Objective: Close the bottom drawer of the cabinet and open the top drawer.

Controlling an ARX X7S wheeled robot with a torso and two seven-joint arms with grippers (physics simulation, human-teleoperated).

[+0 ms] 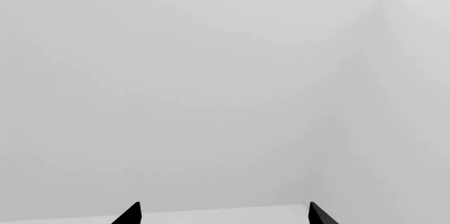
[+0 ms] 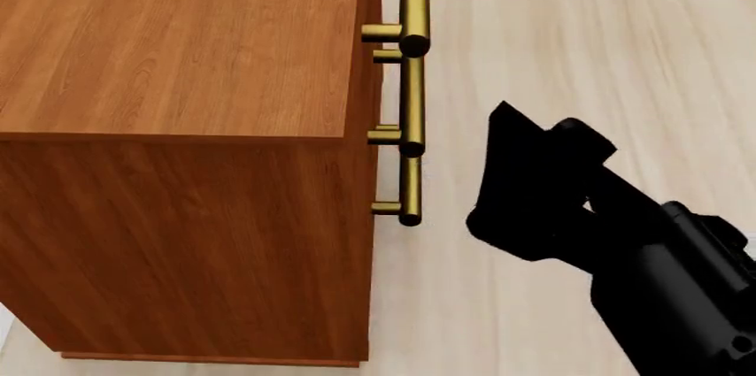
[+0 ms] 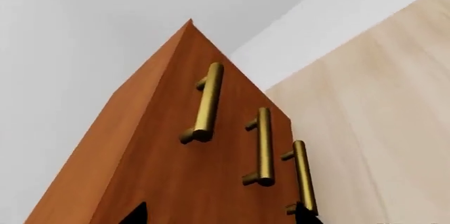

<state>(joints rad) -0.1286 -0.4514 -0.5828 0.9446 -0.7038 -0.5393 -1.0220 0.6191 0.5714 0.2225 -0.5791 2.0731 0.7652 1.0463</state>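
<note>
Currently the cabinet [image 2: 177, 128] is seen standing on the pale wooden floor [image 2: 567, 49], at the left side of the head view, with its front turned toward the right. Three brass handles are fixed on this front in one line. The top drawer [image 3: 176, 129] is marked by its handle [image 3: 205, 109], and the bottom drawer [image 3: 285, 182] by the handle [image 3: 304, 176] nearest to the floor. In the right wrist view all three drawer fronts are seen flush with each other, so that no drawer is found pulled out.

The right gripper [image 3: 218, 214] is held in front of the cabinet, near the handles but apart from them. Only its two dark fingertips [image 3: 135, 212] are shown at the picture's edge, spread wide with nothing between them. In the head view the right arm [image 2: 590, 217] is seen as a black mass beside the lowest handle.

The left gripper [image 1: 223, 213] is pointed at a plain grey wall [image 1: 211, 87]. Its fingertips [image 1: 130, 214] are also spread apart and nothing is grasped.
</note>
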